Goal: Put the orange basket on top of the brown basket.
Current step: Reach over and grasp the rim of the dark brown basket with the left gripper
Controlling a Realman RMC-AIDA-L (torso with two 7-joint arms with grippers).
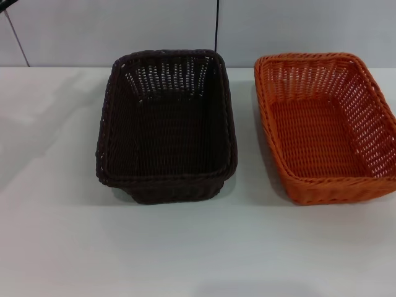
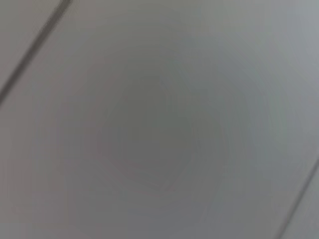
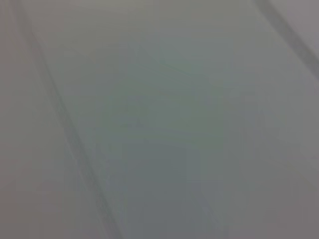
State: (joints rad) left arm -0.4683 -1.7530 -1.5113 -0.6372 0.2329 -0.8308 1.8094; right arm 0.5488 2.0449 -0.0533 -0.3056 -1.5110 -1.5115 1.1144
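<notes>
Only a dark tip of the left tool shows in the top left corner of the head view, the right tool does not appear in it, and the two wrist views show only a blank pale grey surface crossed by thin dark seam lines, so whether either tool is released, clenched or grasping something cannot be told, and nothing can be placed relative to them.

The very dark brown, almost black, rectangular woven wicker-style basket (image 1: 166, 127) sits upright on the white tabletop (image 1: 185, 247), near the middle of the head view and a little toward the robot's left. Its braided rim runs all the way round, its sloped sides are open-weave near the top at the far end, and its inside holds nothing.

The bright orange rectangular woven wicker-style basket (image 1: 327, 127) stands on the same tabletop on the robot's right, beside the brown basket but apart from it, with a strip of bare tabletop between the two. It too is upright and unfilled, with sloped open-weave walls and a braided rim; its right-hand edge is cut off by the border of the head view. The orange basket is not on the brown basket; both rest directly on the tabletop.

Behind the tabletop rises a pale wall (image 1: 111, 31) with a thin dark vertical line (image 1: 217, 25) above the brown basket's far corner.
</notes>
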